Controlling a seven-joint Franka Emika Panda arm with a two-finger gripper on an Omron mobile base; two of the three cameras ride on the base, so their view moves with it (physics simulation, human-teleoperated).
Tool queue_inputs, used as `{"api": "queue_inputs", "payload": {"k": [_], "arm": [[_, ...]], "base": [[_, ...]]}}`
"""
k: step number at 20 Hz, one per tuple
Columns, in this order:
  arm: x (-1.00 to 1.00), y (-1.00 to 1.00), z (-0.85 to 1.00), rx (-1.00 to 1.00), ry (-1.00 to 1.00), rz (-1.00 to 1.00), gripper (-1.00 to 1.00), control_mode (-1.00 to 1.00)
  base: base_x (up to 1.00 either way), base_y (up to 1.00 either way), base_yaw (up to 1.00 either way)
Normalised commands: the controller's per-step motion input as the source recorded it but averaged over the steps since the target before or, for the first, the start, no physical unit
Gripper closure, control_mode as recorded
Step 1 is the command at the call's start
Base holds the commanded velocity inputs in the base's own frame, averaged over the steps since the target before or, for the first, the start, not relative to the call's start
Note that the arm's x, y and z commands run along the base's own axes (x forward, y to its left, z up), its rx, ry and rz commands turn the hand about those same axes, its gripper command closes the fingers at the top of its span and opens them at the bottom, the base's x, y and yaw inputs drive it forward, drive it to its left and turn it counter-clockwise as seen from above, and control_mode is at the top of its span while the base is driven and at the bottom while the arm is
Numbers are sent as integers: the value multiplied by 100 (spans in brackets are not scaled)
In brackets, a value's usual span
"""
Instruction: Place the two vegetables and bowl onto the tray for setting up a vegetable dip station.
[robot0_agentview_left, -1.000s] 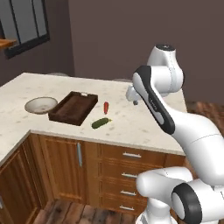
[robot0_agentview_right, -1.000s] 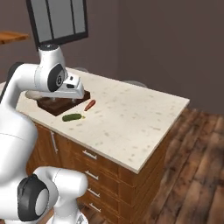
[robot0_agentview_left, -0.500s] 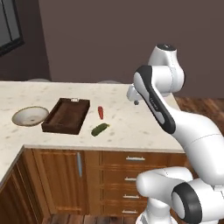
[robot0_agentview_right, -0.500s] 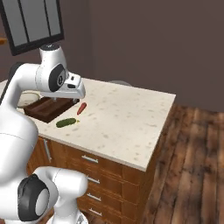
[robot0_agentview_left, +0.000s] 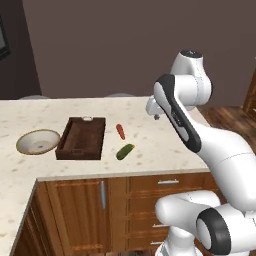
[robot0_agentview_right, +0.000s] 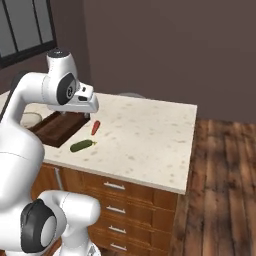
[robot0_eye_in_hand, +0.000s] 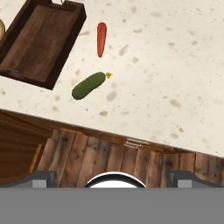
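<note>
Claw (robot0_eye_in_hand: 112, 177) wide open, empty, high above cucumber (robot0_eye_in_hand: 89, 85), counter (robot0_eye_in_hand: 175, 65)

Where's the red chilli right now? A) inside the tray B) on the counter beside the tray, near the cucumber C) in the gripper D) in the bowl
B: the red chilli lies on the counter beside the tray, near the cucumber.

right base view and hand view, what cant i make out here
- Bowl: right base view, partly hidden behind the arm.
- Tray: right base view, far end covered by the arm; hand view, its left part cut off by the edge.
- Tool: hand view, fingertips barely rise above the bottom band.
</note>
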Motion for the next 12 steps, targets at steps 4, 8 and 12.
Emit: {"api": "queue_inputs", "payload": {"k": [4, 8, 12], "arm": [[0, 0, 0, 0, 0, 0, -100, 100], [0, 0, 0, 0, 0, 0, -100, 100], [0, 0, 0, 0, 0, 0, -100, 100]], "base": [[0, 59, -23], [-2, 58, -23], [0, 59, -23]]}}
